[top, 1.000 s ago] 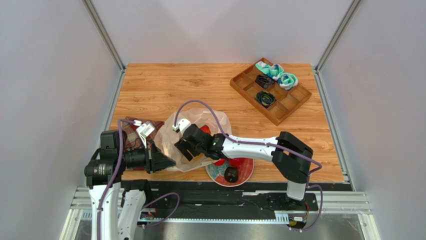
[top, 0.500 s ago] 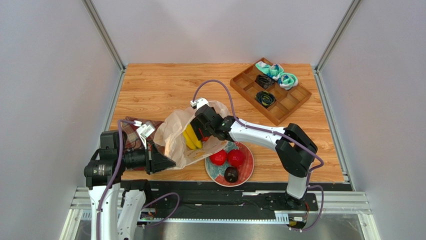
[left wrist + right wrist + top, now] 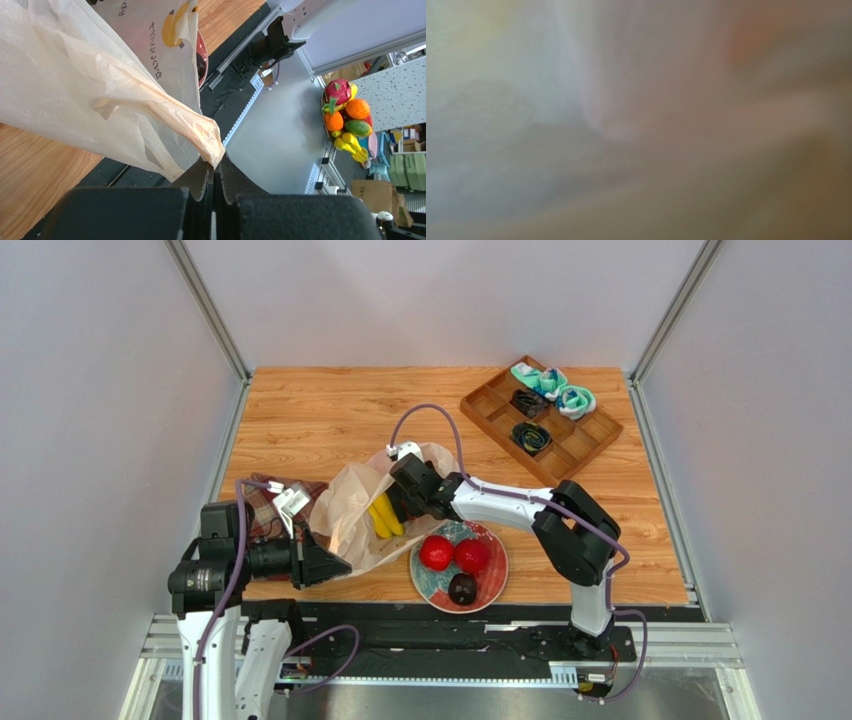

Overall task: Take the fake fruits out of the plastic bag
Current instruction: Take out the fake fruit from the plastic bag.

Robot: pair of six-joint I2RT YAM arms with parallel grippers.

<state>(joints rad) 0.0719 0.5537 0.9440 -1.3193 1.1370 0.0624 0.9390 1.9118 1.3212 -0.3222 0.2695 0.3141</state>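
The plastic bag (image 3: 352,510) lies crumpled left of centre, mouth towards the right. My left gripper (image 3: 335,565) is shut on its near corner and holds it up; the left wrist view shows the film (image 3: 75,75) pinched between the fingertips of that gripper (image 3: 215,167). My right gripper (image 3: 398,502) is at the bag's mouth, open beside the yellow bananas (image 3: 382,519), which lie in the bag. Two red round fruits (image 3: 436,553) (image 3: 472,556) and a dark round one (image 3: 462,588) lie on the plate (image 3: 497,578). The right wrist view is only blurred film.
A red plaid cloth (image 3: 262,518) lies under the bag's left side. A wooden compartment tray (image 3: 590,440) with cables and teal cloths stands at the far right. The plate touches the bag's near right edge.
My right gripper came down a little and moved away from me, bringing the bananas into view. The plate and its red fruits are uncovered now. My left gripper held still.
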